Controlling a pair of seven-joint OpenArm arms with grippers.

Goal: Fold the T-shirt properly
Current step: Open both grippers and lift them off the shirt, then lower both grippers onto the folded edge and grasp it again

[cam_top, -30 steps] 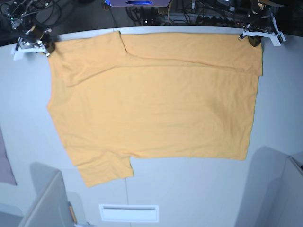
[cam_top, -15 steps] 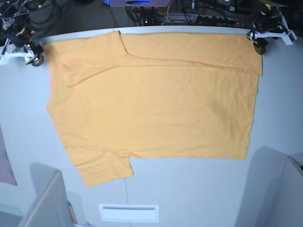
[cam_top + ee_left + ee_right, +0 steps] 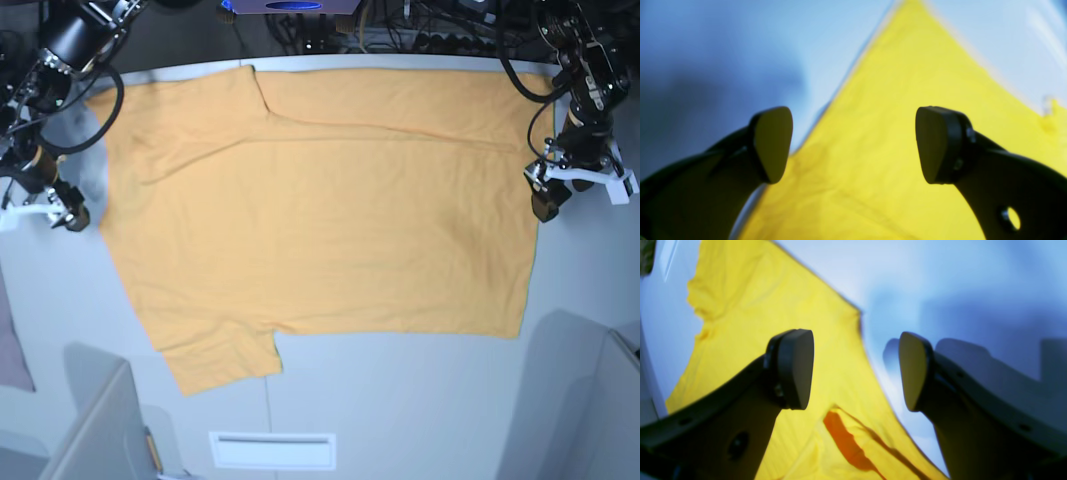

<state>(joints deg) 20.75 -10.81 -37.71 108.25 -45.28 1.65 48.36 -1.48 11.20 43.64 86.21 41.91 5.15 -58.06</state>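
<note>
The orange-yellow T-shirt (image 3: 320,220) lies flat on the white table (image 3: 420,400), plain side up. Its far strip is folded over along a crease, and one sleeve sticks out at the near left. My left gripper (image 3: 580,190) hangs open at the shirt's right edge. In the left wrist view it (image 3: 853,146) is over the T-shirt (image 3: 907,73) with nothing between its fingers. My right gripper (image 3: 45,210) is open just off the shirt's left edge. In the right wrist view it (image 3: 855,371) straddles the edge of the T-shirt (image 3: 756,306) and holds nothing.
A pinkish-mauve cloth (image 3: 10,340) shows at the left edge. Grey padded shapes rise at the near left (image 3: 95,430) and near right (image 3: 600,390) corners. A white slotted plate (image 3: 272,450) sits at the near edge. Cables and electronics (image 3: 400,30) run behind the table.
Both grippers were shut at the shirt's far corners, then opened and let go. Both have since moved nearer along the shirt's sides. The shirt has stayed flat.
</note>
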